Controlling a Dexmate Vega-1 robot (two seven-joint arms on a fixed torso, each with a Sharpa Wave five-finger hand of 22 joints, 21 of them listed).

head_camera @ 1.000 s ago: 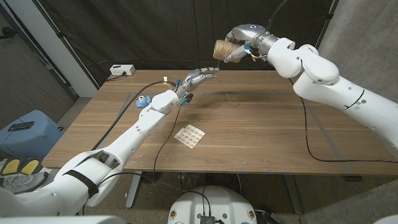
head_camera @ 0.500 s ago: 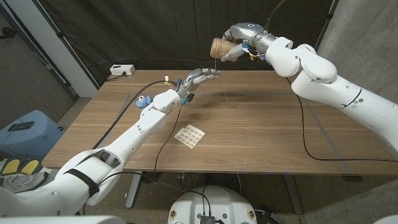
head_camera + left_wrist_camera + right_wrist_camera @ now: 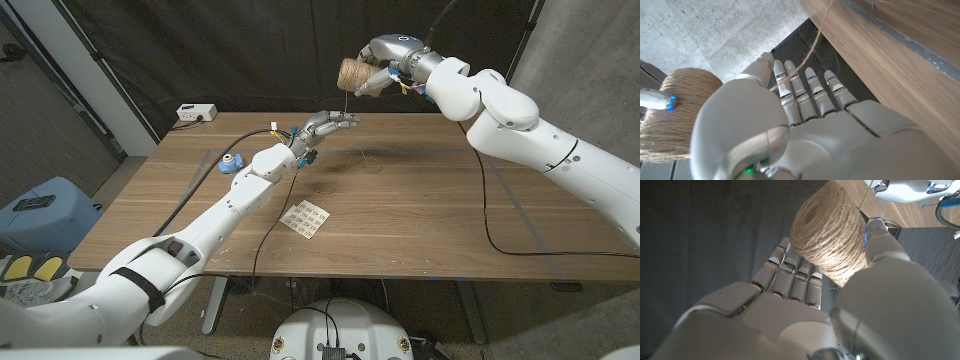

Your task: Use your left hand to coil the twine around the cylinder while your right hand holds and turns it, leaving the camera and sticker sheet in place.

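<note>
1. The cylinder (image 3: pixel 351 73), wrapped thick with twine, is held up in the air above the table's far edge, gripped by the right hand (image 3: pixel 381 72). In the right wrist view the wound spool (image 3: pixel 829 230) sits between the thumb and the straight fingers (image 3: pixel 796 277), one end face turned out past the fingertips.
2. A single strand of twine (image 3: pixel 347 103) hangs from the spool down to the left hand (image 3: pixel 325 125), which is raised just below it.
3. In the left wrist view the strand (image 3: pixel 799 64) crosses the palm side of the left fingers (image 3: pixel 810 92), which lie straight and side by side, and passes by the thumb tip; I cannot tell whether it is pinched there.
4. Loose twine (image 3: pixel 362 163) trails on the wooden table (image 3: pixel 430 215) beyond the left fingertips.
5. A sticker sheet (image 3: pixel 306 217) lies flat on the table, well back from the left fingers, beside the forearm.
6. A small blue object (image 3: pixel 231 162) sits beside the left forearm, too small to identify.
</note>
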